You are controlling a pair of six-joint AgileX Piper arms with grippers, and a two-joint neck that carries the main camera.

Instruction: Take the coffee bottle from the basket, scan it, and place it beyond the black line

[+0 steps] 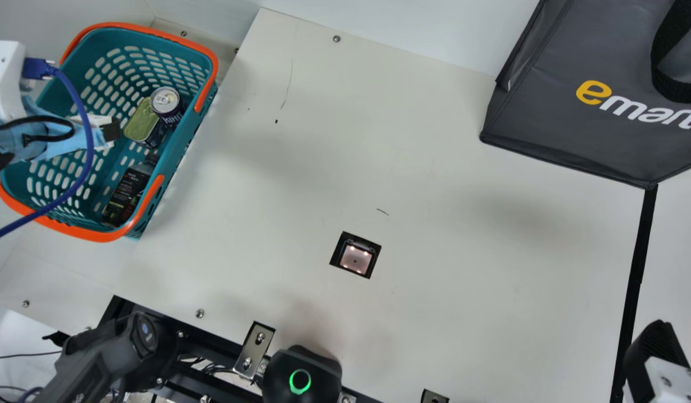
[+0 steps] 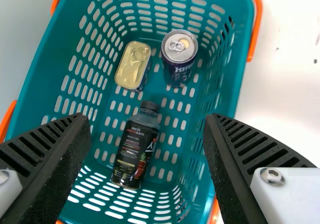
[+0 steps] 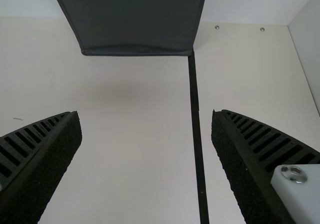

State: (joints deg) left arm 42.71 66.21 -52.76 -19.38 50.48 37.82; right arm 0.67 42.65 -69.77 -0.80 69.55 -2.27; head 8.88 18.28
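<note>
My left gripper (image 1: 111, 130) is over the teal basket (image 1: 183, 151) at the main view's left. In the left wrist view this gripper (image 2: 147, 126) is open, its fingers wide apart above the basket. The dark coffee bottle (image 2: 135, 151) lies on the basket floor, untouched; the main view shows the bottle (image 1: 126, 193) near the basket's right wall. A scanner (image 1: 355, 258) is set in the table. The black line (image 1: 636, 260) runs down the table's right side. My right gripper (image 1: 656, 347) is beside that line; in the right wrist view, the gripper (image 3: 146, 126) stands open and empty.
A dark can (image 2: 179, 58) and a flat gold-topped tin (image 2: 133, 65) share the basket with the bottle. A large grey bag (image 1: 580, 134) stands at the table's far right. Metal brackets (image 1: 255, 348) and a black device (image 1: 302, 376) sit along the near edge.
</note>
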